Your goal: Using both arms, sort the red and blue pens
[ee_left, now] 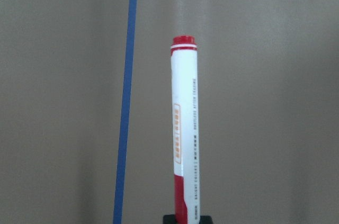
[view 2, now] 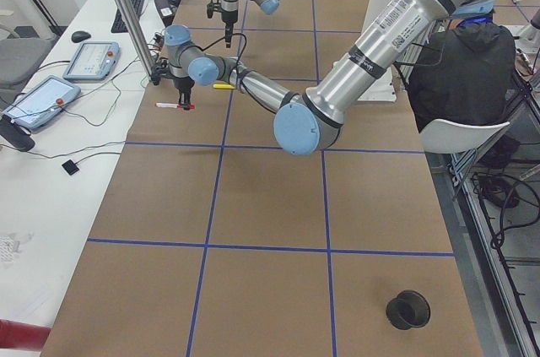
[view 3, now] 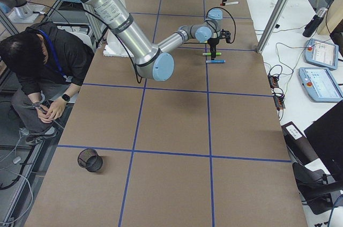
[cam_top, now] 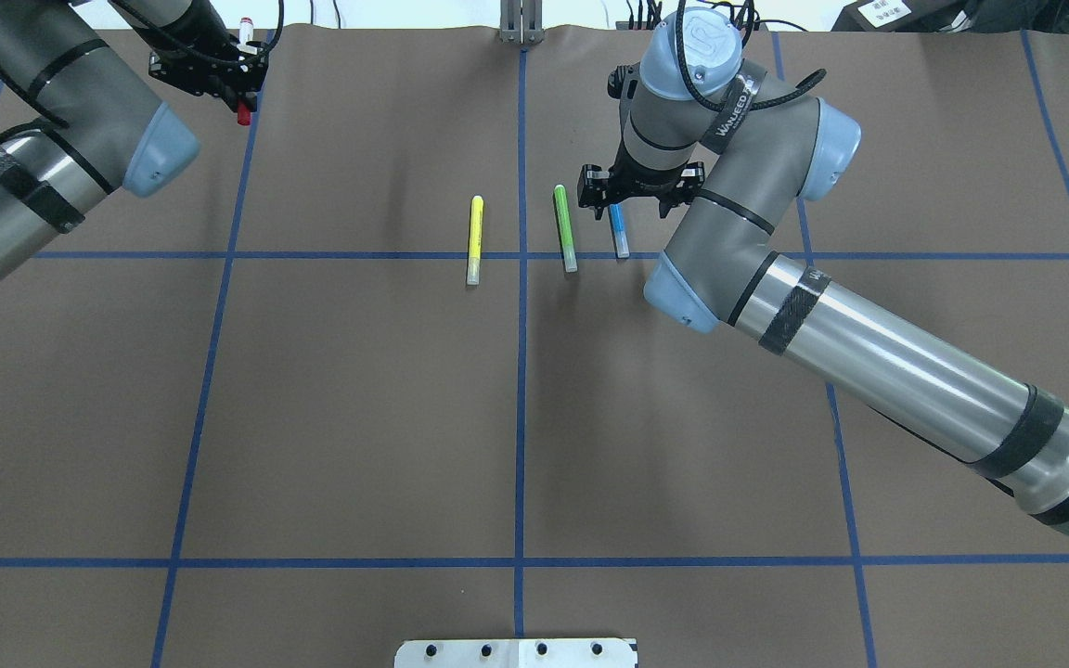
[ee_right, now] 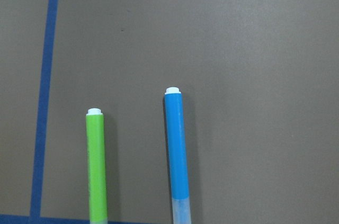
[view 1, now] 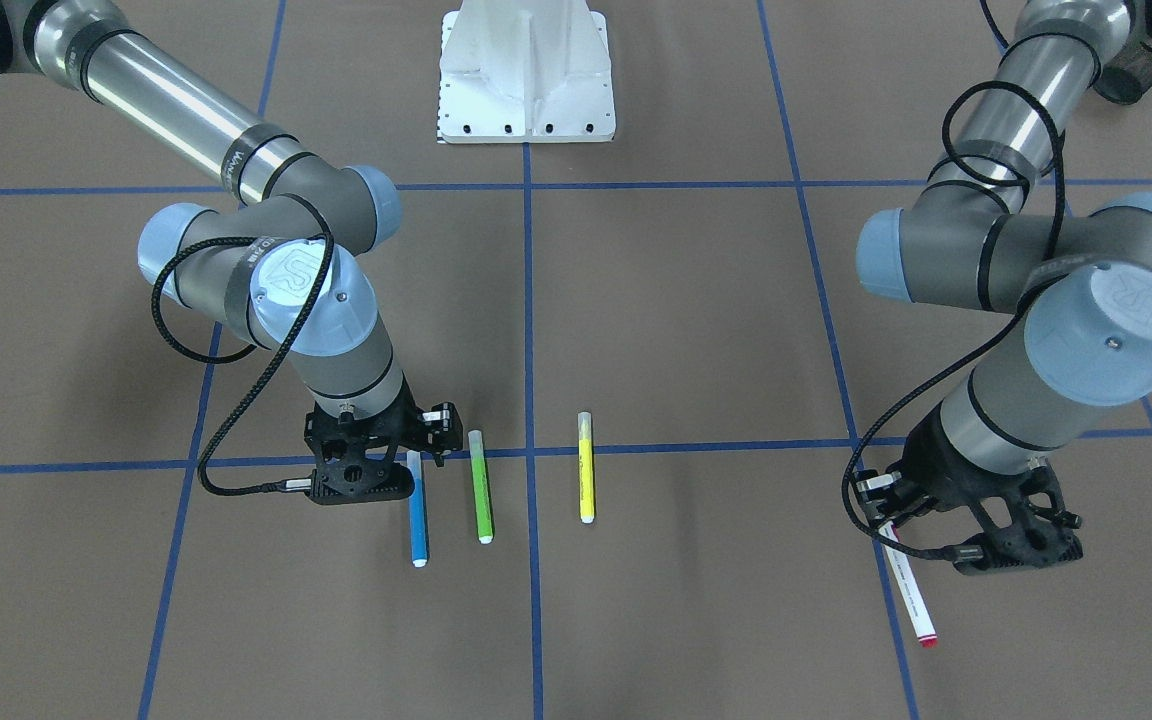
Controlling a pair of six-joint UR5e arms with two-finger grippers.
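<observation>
The red pen (view 1: 911, 592), a white marker with red cap and red end, pokes out from under my left gripper (view 1: 898, 530) at the table's far left. In the left wrist view the red pen (ee_left: 184, 139) runs straight down to a black fingertip at the bottom edge, so that gripper looks shut on its cap end. The blue pen (cam_top: 619, 232) lies flat right of centre. My right gripper (cam_top: 632, 190) hovers over its capped end, apparently open. No fingers show beside the blue pen (ee_right: 175, 144) in the right wrist view.
A green pen (cam_top: 565, 227) lies close beside the blue one, and a yellow pen (cam_top: 475, 239) lies left of the centre tape line. The white pedestal base (view 1: 526, 75) stands at the robot's side. A black cup (view 3: 90, 159) sits near a seated person (view 3: 37, 66).
</observation>
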